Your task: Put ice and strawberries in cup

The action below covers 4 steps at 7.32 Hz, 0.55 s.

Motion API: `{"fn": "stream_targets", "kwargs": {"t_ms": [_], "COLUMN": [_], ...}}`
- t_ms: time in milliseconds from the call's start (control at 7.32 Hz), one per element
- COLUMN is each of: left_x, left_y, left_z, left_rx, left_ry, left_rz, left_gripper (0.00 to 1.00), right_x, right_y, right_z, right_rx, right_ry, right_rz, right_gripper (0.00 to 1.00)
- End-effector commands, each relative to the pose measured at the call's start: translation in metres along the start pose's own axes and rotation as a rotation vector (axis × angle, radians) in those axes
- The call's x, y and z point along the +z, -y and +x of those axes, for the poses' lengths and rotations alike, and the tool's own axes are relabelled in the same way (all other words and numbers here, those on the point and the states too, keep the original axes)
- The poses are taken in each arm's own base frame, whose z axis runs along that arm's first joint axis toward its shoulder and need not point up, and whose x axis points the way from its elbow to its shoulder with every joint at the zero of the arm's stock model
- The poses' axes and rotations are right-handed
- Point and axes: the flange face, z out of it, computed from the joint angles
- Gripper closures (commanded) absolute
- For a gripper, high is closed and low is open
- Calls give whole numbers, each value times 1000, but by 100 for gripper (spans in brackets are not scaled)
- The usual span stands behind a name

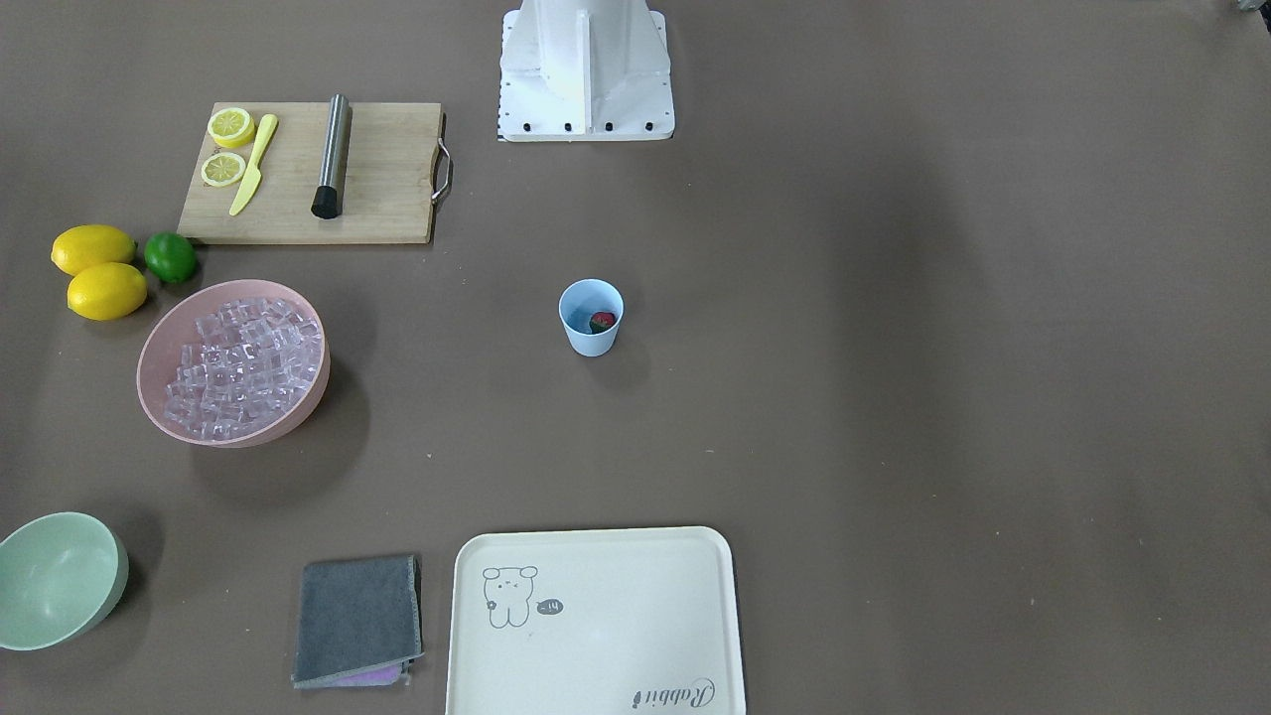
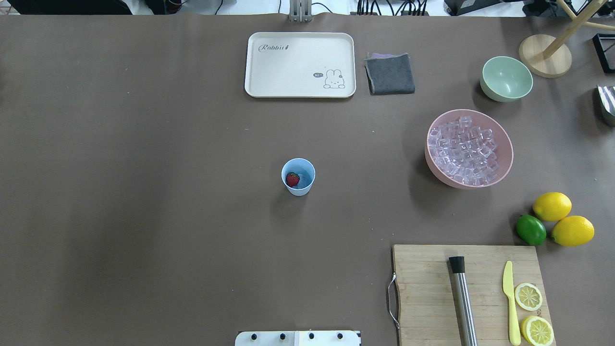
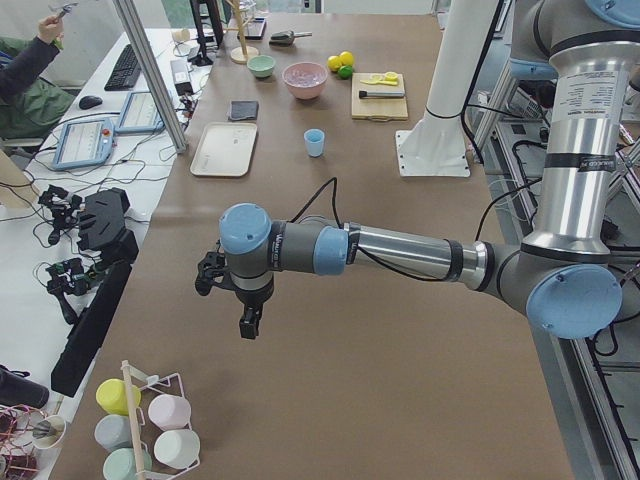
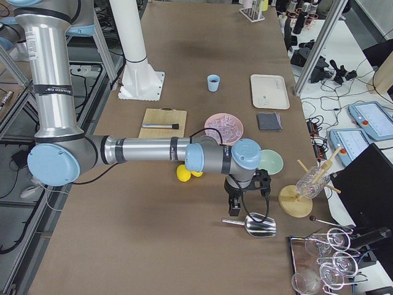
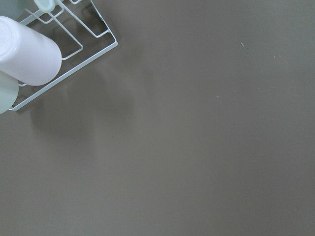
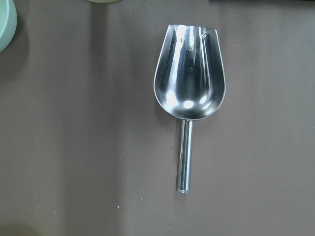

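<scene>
Your light-blue plastic cup (image 2: 299, 190) stands upright, well apart from the pink bowl (image 2: 505, 137) heaped with clear ice cubes (image 2: 463, 151); the tiny red strawberry (image 2: 292, 179) lies inside the cup, perhaps on ice.

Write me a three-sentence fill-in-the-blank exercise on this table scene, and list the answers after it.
1. Inside the cup lies a red ____.
2. The ice is heaped in the ____ bowl.
3. Beside the two whole lemons sits one green ____.
Missing words: strawberry; pink; lime.
</scene>
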Motion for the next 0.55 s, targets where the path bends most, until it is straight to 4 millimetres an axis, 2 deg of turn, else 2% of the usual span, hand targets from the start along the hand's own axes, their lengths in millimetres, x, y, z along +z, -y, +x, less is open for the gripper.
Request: {"fn": "stream_targets", "kwargs": {"t_ms": [0, 410], "left_x": [1, 3], "left_y": [-1, 0], "left_z": [-3, -6], "left_rx": [-3, -8], "left_ry": [-3, -3], "left_rz": [0, -1], "left_gripper": [2, 2], "right_x": [0, -1], "right_y": [0, 0], "right_z": [0, 0], "right_rx": [0, 0], "right_ry": [1, 0], "right_rz": [0, 1], "right_gripper": [1, 1]}}
